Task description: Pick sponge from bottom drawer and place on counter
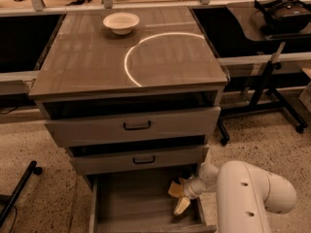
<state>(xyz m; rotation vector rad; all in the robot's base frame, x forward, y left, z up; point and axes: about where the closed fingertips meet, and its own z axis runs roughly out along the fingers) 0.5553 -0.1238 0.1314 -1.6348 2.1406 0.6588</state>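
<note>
The bottom drawer [131, 203] is pulled open below two drawers with black bar handles. The pale-yellow sponge [174, 188] lies at the drawer's right side, near the right wall. My gripper [181, 198] reaches into the drawer from the right, down at the sponge and touching or nearly touching it. I cannot tell whether it holds the sponge. The counter [97, 62] is the glossy wood-grain cabinet top with a white arc across it.
A cream round bowl [121, 22] stands at the back of the counter. My white arm [248, 193] fills the lower right. A side table on wheeled legs [272, 76] stands to the right. A black stand leg [19, 188] lies on the floor at left.
</note>
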